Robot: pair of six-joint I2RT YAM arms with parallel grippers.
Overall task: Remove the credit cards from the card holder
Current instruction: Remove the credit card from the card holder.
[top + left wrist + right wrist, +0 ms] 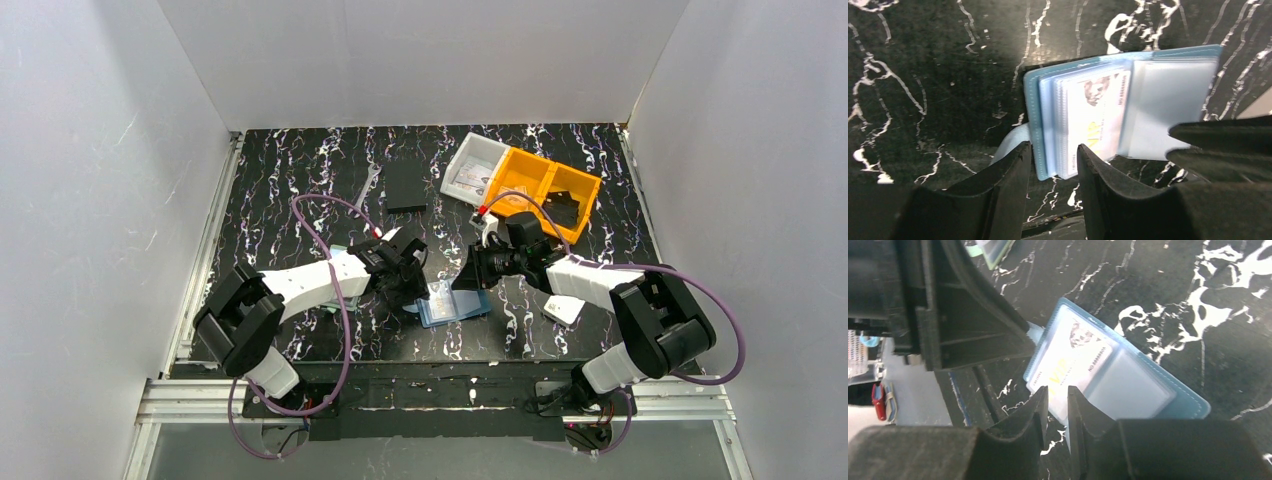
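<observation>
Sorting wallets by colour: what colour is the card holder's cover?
Light blue; the card holder shows best in the left wrist view.

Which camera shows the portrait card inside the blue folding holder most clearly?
Left wrist: the pale portrait card lies face-up, close. Right wrist shows it tilted, partly behind the right gripper; top external, only a speck.

card holder near edge hidden by left tool | card print blurred

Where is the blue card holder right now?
In the top view the card holder lies open at the near middle of the table, between the left gripper and the right gripper.
</observation>
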